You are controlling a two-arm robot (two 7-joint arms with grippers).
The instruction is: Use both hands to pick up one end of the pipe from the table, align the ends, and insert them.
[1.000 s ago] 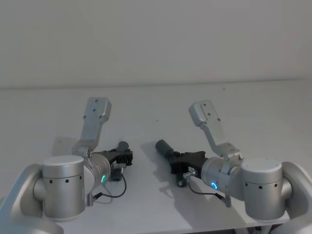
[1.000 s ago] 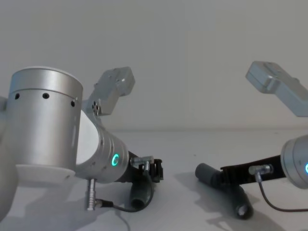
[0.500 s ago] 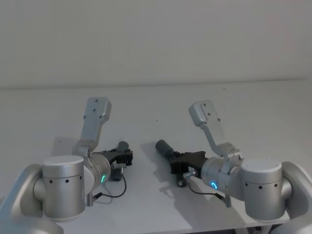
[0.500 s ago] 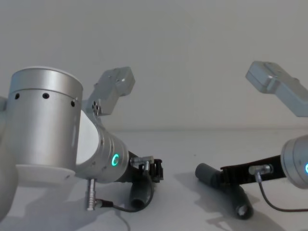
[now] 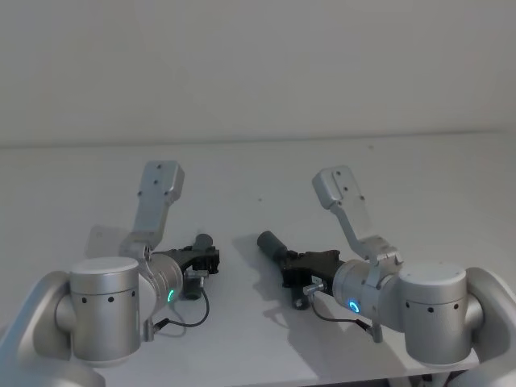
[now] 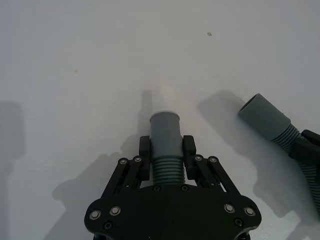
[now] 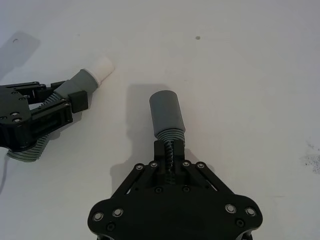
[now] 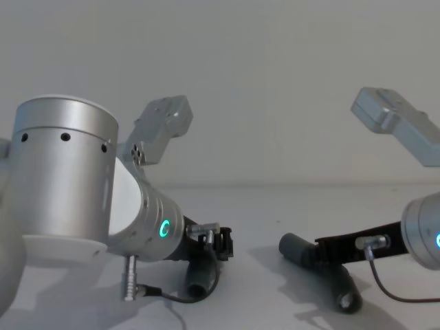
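The spigot hose (image 6: 165, 131), white tip (image 6: 162, 99) forward, sat clamped by its ribbed part in my left end effector (image 6: 166, 152), which was closed tight onto it. The socket hose (image 7: 166, 114) was pinched the same way, low on its ribs, by my right end effector (image 7: 170, 150), likewise closed on its piece. The two hoses were apart with bare worktop (image 5: 419, 177) between them, spigot on the left and socket on the right. They were not lined up: in the right wrist view the spigot pointed aslant, away from the socket's mouth, and both arms reached in low over the near part of the worktop.
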